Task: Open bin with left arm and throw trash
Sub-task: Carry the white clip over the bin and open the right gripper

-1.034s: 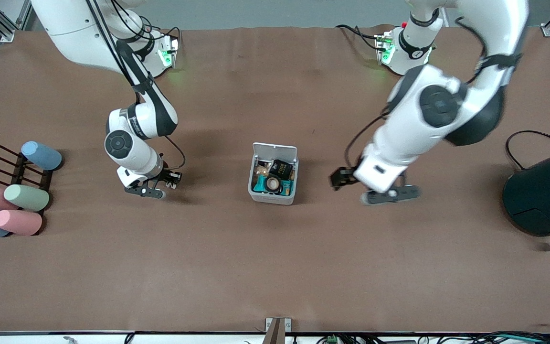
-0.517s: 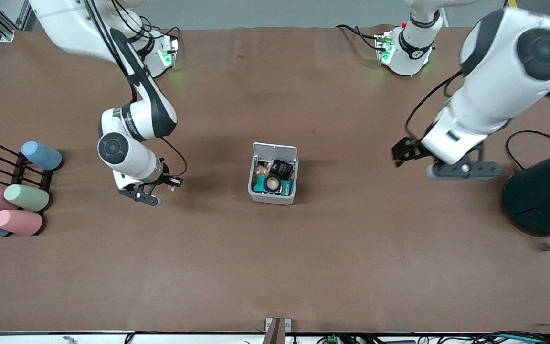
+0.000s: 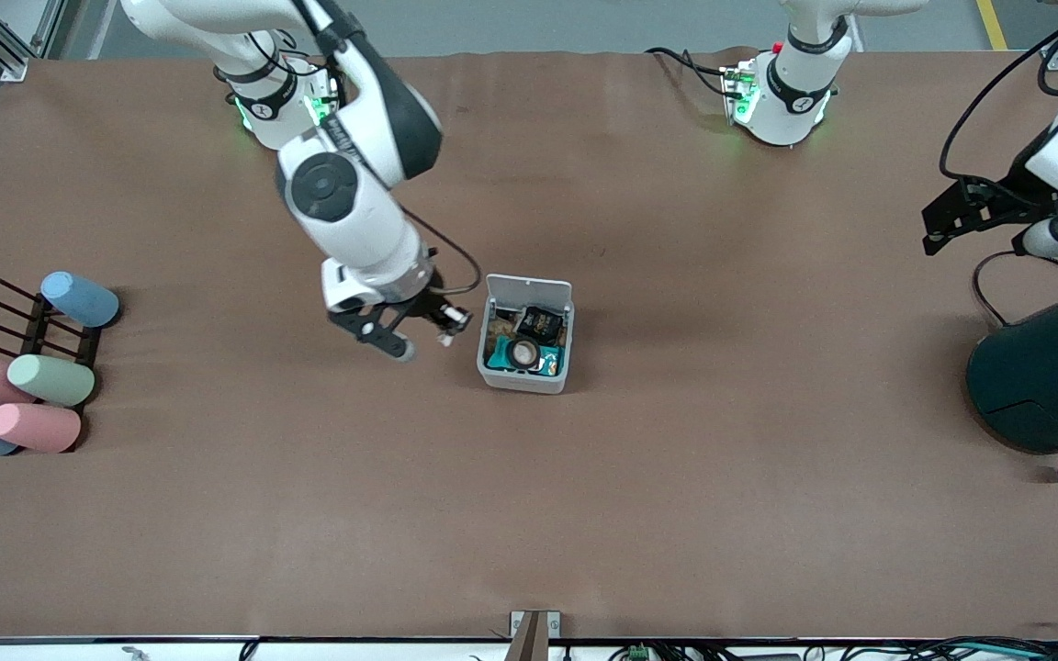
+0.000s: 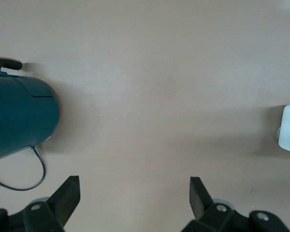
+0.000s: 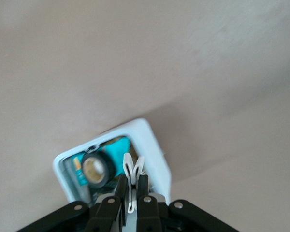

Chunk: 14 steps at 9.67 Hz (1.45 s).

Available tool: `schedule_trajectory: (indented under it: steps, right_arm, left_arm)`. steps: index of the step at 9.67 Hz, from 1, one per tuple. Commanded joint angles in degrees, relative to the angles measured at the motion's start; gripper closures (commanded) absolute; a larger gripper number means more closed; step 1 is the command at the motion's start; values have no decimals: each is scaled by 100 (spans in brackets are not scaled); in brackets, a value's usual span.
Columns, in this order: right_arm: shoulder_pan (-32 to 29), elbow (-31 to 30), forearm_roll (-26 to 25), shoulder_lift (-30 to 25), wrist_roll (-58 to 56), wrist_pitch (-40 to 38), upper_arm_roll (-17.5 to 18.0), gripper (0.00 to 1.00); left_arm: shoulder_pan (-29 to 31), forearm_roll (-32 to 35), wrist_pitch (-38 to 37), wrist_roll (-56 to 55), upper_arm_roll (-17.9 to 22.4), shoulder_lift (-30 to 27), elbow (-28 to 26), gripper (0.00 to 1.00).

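The white bin (image 3: pixel 523 377) stands mid-table with its lid (image 3: pixel 529 290) hinged up and open. Inside it lie a black packet (image 3: pixel 539 321) and a black ring with a pale centre (image 3: pixel 524 352). My right gripper (image 3: pixel 449 323) hovers just beside the bin's rim, on the side toward the right arm's end. In the right wrist view it (image 5: pixel 131 186) is shut on the pale bow-tie loop (image 5: pixel 134 170), with the bin (image 5: pixel 154 145) and the ring (image 5: pixel 94 169) below. My left gripper (image 3: pixel 951 216) is open and empty, up over the table's left-arm end, and also shows in the left wrist view (image 4: pixel 135 193).
A big dark teal cylinder (image 3: pixel 1048 376) with a black cable lies at the left arm's end, also in the left wrist view (image 4: pixel 19 118). Pastel cylinders (image 3: pixel 50 379) lie on a dark rack at the right arm's end.
My right gripper has swung with the loop from the right arm's side of the table to the bin's rim. My left arm has pulled away from the bin toward the teal cylinder.
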Motion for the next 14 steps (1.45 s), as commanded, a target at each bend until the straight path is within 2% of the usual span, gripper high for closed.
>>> schedule_trajectory:
  steps: [1,6,9,10,11,12,14]
  right_arm:
    - [204,363,47,388,208,59,-40,98]
    - [284,521,38,732,287,367,-49,92]
    - [319,628,-5,890,305,350,-49,33]
    - [424,584,-6,925,296,297,-49,30]
    - [433,566,-6,926,287,288,-49,23]
    - [346,601,3,917,244,245,-49,22]
    - [136,741,-14,786,156,-577,-84,8]
  left_arm:
    - [-21,-100,-495,-66,50,-79,1,0]
    - [23,-82,-324,-23,50,27,81,0]
    - [234,-100,-287,74,76,27,90,0]
    - [225,-91,-287,74,76,27,90,0]
    - [225,-65,-296,65,76,27,90,0]
    - [234,-64,-296,74,76,27,90,0]
    - [225,-100,-296,74,76,53,90,0]
